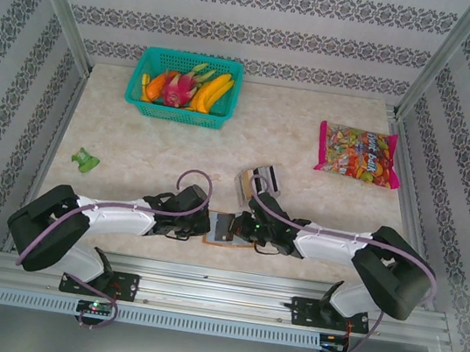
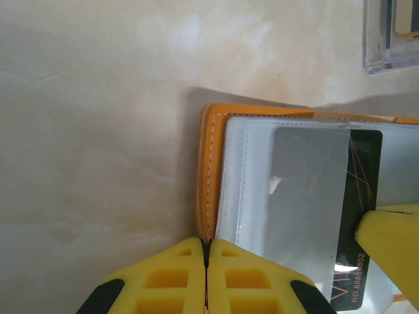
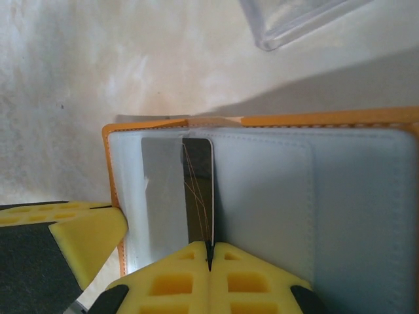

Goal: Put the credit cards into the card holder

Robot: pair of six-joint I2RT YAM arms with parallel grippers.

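Observation:
The card holder (image 1: 222, 238) lies open near the table's front edge, orange-brown outside with pale grey inner slots (image 3: 275, 196). My left gripper (image 2: 207, 243) is shut on the orange cover edge (image 2: 211, 163) of the holder. A dark credit card (image 3: 198, 190) stands partly inside a translucent slot, and its covered part looks grey (image 2: 308, 190). On this card's outer edge my right gripper (image 3: 209, 246) is shut. The two grippers meet over the holder in the top view, the left gripper (image 1: 206, 225) on one side and the right gripper (image 1: 243, 229) on the other.
A small clear plastic box (image 1: 259, 180) with more cards stands just behind the holder, seen as the box's corner (image 2: 386, 39). A green basket of fruit (image 1: 184, 87) is at the back left, a candy bag (image 1: 358, 154) at the right, and a small green object (image 1: 87, 160) at the left.

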